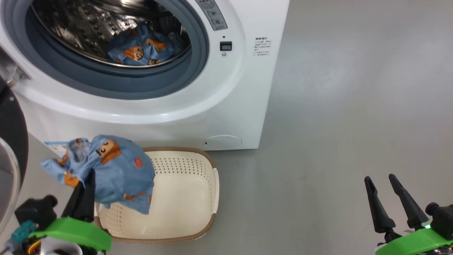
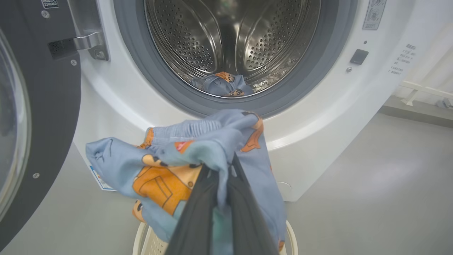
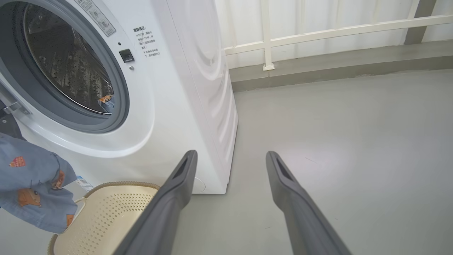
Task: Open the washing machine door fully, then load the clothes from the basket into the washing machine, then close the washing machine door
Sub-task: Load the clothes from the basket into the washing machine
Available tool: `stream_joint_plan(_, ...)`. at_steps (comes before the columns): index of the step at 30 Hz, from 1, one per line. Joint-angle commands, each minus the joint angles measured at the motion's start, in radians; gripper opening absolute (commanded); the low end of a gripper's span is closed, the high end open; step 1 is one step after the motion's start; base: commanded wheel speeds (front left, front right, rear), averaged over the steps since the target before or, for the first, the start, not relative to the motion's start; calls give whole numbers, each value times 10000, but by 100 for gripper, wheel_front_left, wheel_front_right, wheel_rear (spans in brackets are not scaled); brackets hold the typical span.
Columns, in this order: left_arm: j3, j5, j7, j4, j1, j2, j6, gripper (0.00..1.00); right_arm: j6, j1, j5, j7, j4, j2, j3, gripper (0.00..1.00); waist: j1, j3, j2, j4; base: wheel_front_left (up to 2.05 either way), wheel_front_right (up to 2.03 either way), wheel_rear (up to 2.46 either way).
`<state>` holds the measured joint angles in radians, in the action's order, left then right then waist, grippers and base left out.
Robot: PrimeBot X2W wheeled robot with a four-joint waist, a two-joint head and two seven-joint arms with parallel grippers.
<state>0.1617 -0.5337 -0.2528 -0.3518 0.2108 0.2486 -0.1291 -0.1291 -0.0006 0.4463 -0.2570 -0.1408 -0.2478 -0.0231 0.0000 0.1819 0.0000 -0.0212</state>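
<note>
Two garments show, both blue with orange animal faces. One blue garment (image 1: 116, 170) is pinched in the left pincer (image 1: 90, 176), whose dark fingers are closed narrow on a fold. The cloth drapes over and around the fingertips and hangs above the left end of the basket (image 1: 214, 191), its lower edge dipping inside the rim. The other garment (image 1: 141, 49) lies at the bottom of the drum (image 1: 88, 24) of the washing machine (image 1: 230, 99), behind the grey gasket (image 1: 200, 53). The door (image 1: 12, 134) stands swung open at the left.

The left pincer rises from the lower left of the head view, fingers pointing up and forward toward the machine's open mouth. The right pincer (image 1: 380, 177) sits low at the right, jaws spread wide and gripping nothing, over the floor (image 1: 336, 124) and well apart from the basket.

The left wrist view gives the door's metal hinge (image 2: 88, 40) and the drum's ribs, with the held cloth just before the opening. The right wrist view gives the machine's side panel and a white railing (image 3: 265, 35) along the wall behind.
</note>
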Motion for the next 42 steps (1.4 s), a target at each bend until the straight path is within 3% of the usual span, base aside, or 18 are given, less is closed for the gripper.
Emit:
stream_joint_plan(1,-607,223,-89,596,-267,178,-15,0,-16,203,99,-48,242,-234,-146,100,0,-263,0,7,0,0,0)
stream_joint_plan(10,-1525,697,-89,2329,-1826,-340,-15,0,-16,647,134,-48,394,-267,125,100,0,-412,0,12,0,0,0)
stream_joint_plan(24,-1738,744,-89,3070,-1786,-601,-15,0,-16,455,84,-48,541,-205,153,100,0,44,0,-31,0,0,0)
stream_joint_plan(34,-1663,732,-89,3046,411,-249,-15,0,-16,-143,12,-48,636,81,57,100,0,1099,0,-225,0,0,0)
stream_joint_plan(39,-1674,806,-89,2531,2425,-27,-15,0,-16,-603,-41,-48,673,266,-7,100,0,1806,0,-371,0,0,0)
stream_joint_plan(42,-1637,814,-89,1549,4102,150,-15,0,-16,-988,-86,-48,678,404,-145,100,0,2292,0,-585,0,0,0)
